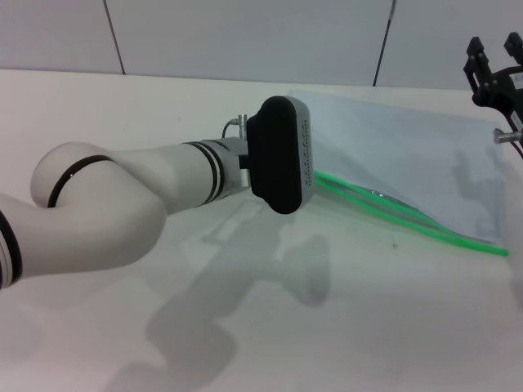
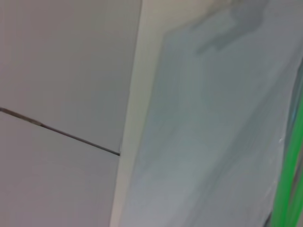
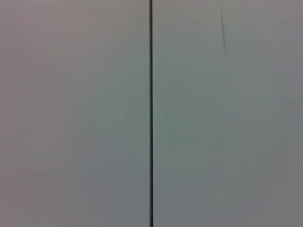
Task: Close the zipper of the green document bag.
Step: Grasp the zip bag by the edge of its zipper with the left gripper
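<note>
The green document bag [image 1: 392, 155] lies flat on the white table at the right, a pale blue-grey pouch. Its zipper [image 1: 409, 219] runs along the near long edge as two bright green strips with a gap between them toward the left end. My left arm reaches across from the left, and its black wrist housing [image 1: 282, 155] covers the zipper's left end and hides the left gripper. The left wrist view shows the bag's surface [image 2: 213, 118] close up, with the green strip [image 2: 286, 189] at its edge. My right gripper [image 1: 493, 49] hangs open above the bag's far right corner.
A grey panelled wall [image 1: 245, 33] stands behind the table; the right wrist view shows only a wall panel seam [image 3: 150, 113]. Bare white tabletop [image 1: 368, 310] lies in front of the bag.
</note>
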{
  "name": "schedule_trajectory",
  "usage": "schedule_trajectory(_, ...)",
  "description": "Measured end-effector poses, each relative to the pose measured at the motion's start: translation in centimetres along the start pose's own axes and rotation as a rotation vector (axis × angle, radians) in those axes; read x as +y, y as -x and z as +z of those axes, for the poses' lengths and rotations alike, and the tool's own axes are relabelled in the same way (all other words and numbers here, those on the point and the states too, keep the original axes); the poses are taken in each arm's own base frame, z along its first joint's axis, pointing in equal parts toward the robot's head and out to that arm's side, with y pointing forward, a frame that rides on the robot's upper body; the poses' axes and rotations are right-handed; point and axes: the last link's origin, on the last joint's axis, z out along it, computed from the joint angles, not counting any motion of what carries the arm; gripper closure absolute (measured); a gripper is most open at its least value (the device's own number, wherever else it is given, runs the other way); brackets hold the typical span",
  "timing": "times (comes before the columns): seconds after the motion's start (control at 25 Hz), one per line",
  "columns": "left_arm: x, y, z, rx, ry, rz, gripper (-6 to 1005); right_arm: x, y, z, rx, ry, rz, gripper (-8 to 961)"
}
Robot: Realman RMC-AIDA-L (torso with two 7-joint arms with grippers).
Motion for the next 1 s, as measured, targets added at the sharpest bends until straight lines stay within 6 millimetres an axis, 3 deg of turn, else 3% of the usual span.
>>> schedule_trajectory(0.64, -0.81, 0.05, 0.60, 0.003, -0.027, 0.008, 368, 0.21, 0.27, 0.33, -0.007, 0.007, -0.001, 427)
schedule_trajectory(1.0, -0.26, -0.45, 0.91, 0.020, -0.014, 0.019, 371, 0.21, 0.27, 0.33, -0.007, 0.007, -0.001, 427)
